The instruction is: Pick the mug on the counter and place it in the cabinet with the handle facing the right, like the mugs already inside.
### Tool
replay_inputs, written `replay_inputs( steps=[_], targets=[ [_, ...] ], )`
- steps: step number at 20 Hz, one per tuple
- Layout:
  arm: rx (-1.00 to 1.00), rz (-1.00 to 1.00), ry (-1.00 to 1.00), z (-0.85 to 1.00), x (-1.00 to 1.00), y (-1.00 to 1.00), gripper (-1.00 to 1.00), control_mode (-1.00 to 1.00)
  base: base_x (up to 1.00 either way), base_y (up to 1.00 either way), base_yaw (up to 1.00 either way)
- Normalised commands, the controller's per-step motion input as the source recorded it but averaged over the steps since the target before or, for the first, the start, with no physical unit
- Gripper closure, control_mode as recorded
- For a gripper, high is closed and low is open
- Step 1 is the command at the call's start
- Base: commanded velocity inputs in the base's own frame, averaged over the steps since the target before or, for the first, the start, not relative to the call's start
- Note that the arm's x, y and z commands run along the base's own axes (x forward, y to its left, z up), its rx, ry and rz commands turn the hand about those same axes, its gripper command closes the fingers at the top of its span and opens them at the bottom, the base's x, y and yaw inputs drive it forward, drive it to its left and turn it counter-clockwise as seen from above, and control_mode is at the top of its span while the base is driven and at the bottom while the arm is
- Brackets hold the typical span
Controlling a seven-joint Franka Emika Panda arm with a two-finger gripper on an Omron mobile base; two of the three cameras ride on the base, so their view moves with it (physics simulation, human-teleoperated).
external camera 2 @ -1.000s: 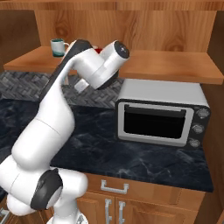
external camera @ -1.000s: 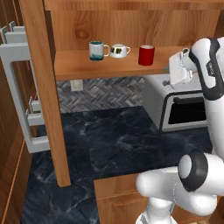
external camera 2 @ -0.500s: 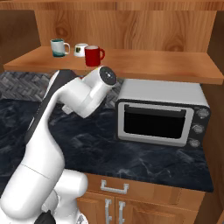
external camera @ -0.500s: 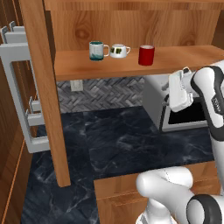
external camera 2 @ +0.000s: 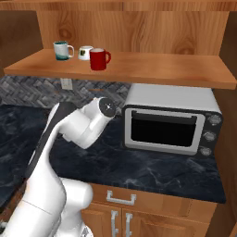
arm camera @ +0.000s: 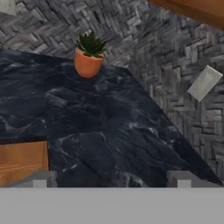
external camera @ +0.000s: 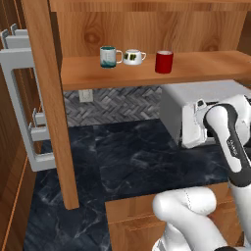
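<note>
The red mug (external camera: 164, 62) stands upright on the cabinet shelf (external camera: 211, 66), right of the white mug (external camera: 133, 57) and the teal-and-white mug (external camera: 110, 56). From the right base view the red mug (external camera 2: 98, 59) has its handle to the right, as do the two mugs beside it. My gripper (external camera: 189, 125) hangs well below the shelf, above the dark counter (external camera: 132, 152) and apart from every mug. In the hand view my gripper (arm camera: 111, 179) is open, its fingertips (arm camera: 39, 179) wide apart over bare counter with nothing between them.
A silver toaster oven (external camera 2: 171, 122) sits on the counter under the shelf, close to my hand. The cabinet's thick post (external camera: 51, 98) rises at the left, with a grey frame (external camera: 19, 98) beyond it. A small potted plant (arm camera: 89, 57) stands by the tiled wall.
My hand has dropped from shelf height to below the shelf, beside the toaster oven. The red mug has stayed in place on the shelf.
</note>
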Motion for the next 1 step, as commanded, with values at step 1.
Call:
replay_inputs(
  steps=[1],
  targets=[
    [0.00,0.00,0.08,-0.68,0.00,0.04,-1.00,-1.00,0.00,0.00,0.00]
  ],
)
